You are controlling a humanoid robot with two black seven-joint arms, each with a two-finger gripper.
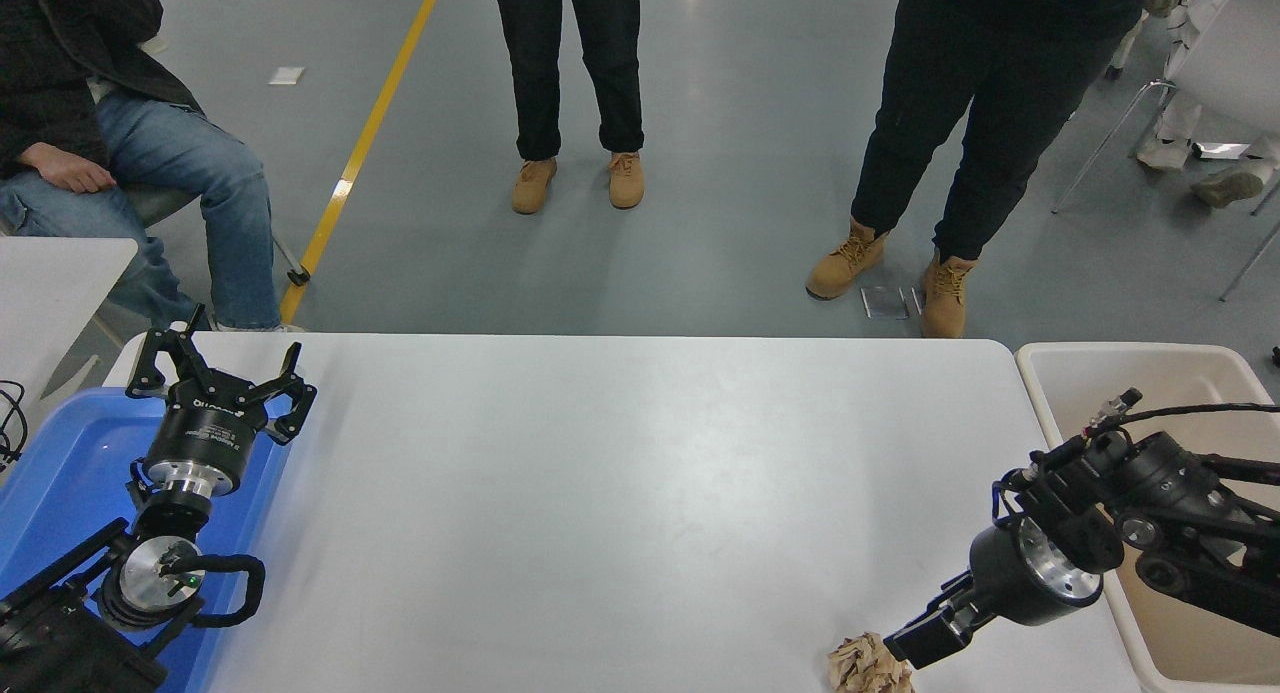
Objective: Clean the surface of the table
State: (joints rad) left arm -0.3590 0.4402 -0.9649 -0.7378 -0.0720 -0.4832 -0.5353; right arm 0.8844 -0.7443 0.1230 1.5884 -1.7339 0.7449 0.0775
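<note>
Grey flooring with a yellow line is seen beyond the table surface, which fills the middle of the view from the far edge down to the bottom, wide, white and smooth. Near its bottom edge, right of centre, a crumpled ball of brown paper is found lying on it. The right gripper is reached in from the right side, angled down and to the left, its tip still well above the table, not yet down at the paper ball; whether its fingers are spread or pressed together cannot be told. A beige bin is set against the table's right end, under the right arm. The left gripper is parked at the lower left over a blue tray, its fingers spread wide with nothing between them. Two people in dark trousers and tan boots are seen standing past the far edge, and a person in jeans is seated at the upper left.
</note>
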